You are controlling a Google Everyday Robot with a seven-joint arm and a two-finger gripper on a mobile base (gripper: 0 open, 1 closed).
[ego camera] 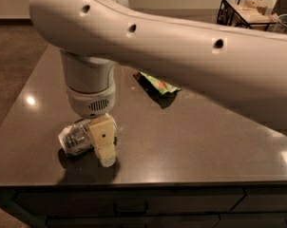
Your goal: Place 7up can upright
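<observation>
The 7up can (pixel 76 137) is silver-white with small print and lies on its side near the front left of the dark table (pixel 191 141). My gripper (pixel 104 148) hangs from the large white arm and is down at the can's right end, overlapping it in the camera view. The cream tip of the gripper is a little above the table surface just in front of the can. The gripper's cream tip hides the can's right part.
A green snack bag (pixel 158 84) lies flat near the middle of the table, partly hidden by the arm. The table's front edge runs just below the can, with drawers under it. A black wire rack (pixel 238 8) stands at the back right, off the table.
</observation>
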